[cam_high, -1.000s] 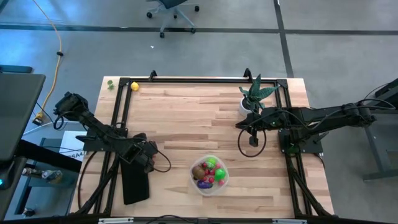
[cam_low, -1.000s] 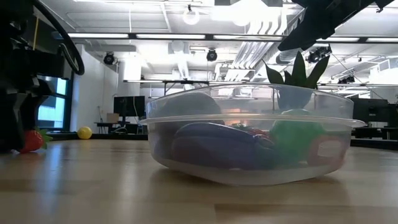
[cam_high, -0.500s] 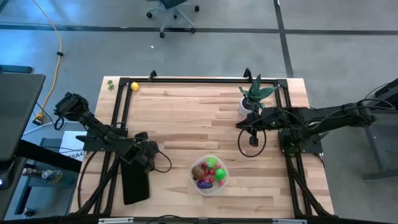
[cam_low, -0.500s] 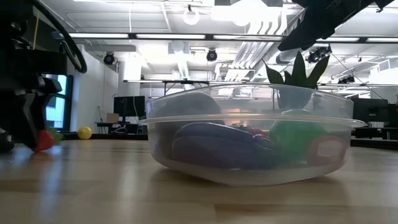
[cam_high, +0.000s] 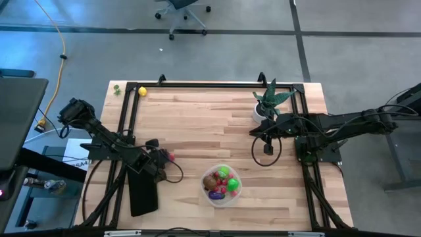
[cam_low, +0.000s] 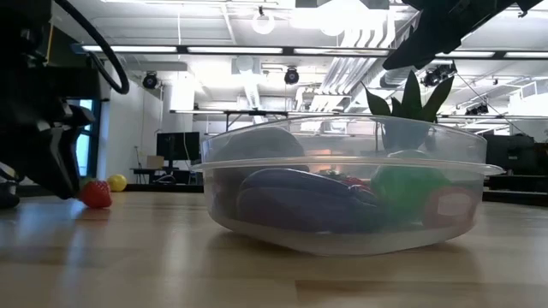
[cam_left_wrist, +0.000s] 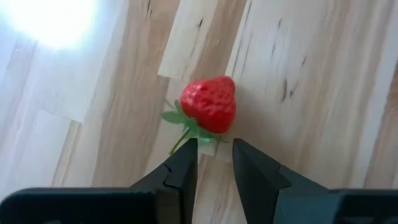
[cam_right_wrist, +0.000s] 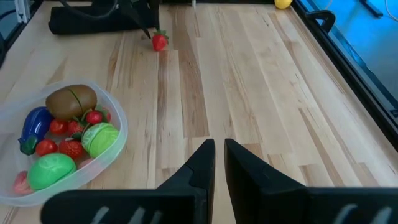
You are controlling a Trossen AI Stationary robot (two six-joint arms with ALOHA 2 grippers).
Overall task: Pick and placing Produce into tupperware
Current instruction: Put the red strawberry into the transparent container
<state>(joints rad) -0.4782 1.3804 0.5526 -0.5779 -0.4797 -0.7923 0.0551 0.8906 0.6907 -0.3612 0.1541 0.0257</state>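
Currently the left pincer (cam_high: pixel 166 158) sits low over the desk (cam_high: pixel 210 118), left of the tupperware (cam_high: pixel 222 185) and just beside the flat black rectangle (cam_high: pixel 142 192). Its fingers (cam_left_wrist: pixel 183 168) stand a narrow gap apart, tips at the green leaves of a red strawberry (cam_left_wrist: pixel 209 104); whether they pinch the stem or only flank it I cannot tell. In the low view the strawberry (cam_low: pixel 95 194) rests on the desk surface with the pincer right next to it. The tupperware holds the gathered produce: a brown piece (cam_right_wrist: pixel 72 101), a purple one (cam_right_wrist: pixel 34 123), two bright green ones (cam_right_wrist: pixel 51 170), and several small red ones (cam_right_wrist: pixel 71 149). A yellow piece (cam_high: pixel 142 91) lies at the far left corner of the desk, close to the black frame. The right pincer (cam_high: pixel 268 149) hangs above the desk near the potted plant (cam_high: pixel 268 101), well clear of the tupperware; its fingers (cam_right_wrist: pixel 200 162) are nearly together and hold nothing.
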